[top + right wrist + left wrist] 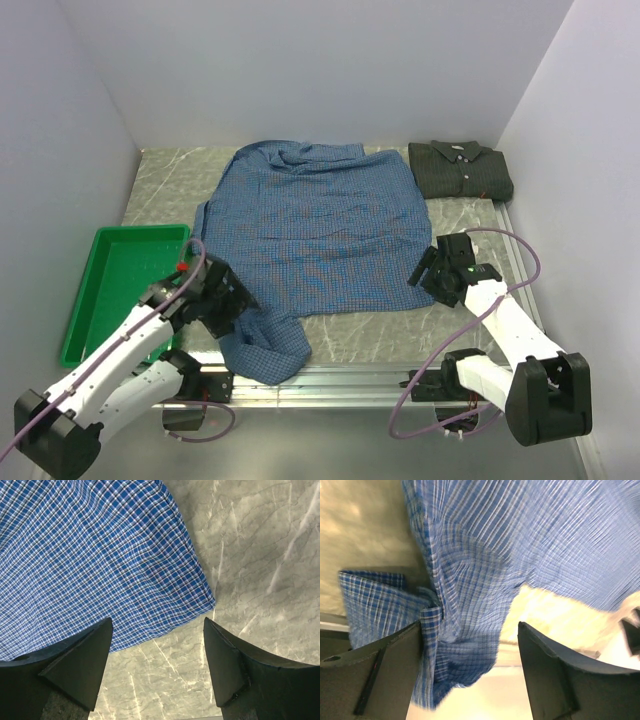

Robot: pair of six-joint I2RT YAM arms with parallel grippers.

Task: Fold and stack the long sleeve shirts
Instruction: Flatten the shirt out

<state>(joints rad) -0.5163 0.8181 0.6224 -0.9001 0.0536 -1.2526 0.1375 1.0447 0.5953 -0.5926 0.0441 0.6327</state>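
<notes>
The blue checked long sleeve shirt [310, 225] lies spread flat mid-table, and one sleeve [265, 345] trails in a bunch to the near edge. The dark green-charcoal shirt [462, 170] sits folded at the back right. My left gripper [238, 305] is at the shirt's near left by the sleeve. In the left wrist view the gripper [470, 627] stands open, with rumpled blue cloth [465, 580] lying between the jaws against the left finger [395, 665]. My right gripper [422, 268] hovers open [158, 622] over the shirt's near right hem corner [207, 599].
A green plastic tray [85, 300] rests at the left edge of the table beside my left arm. The marbled grey tabletop [250, 555] shows to the right of the blue shirt. White walls close in the back and both sides.
</notes>
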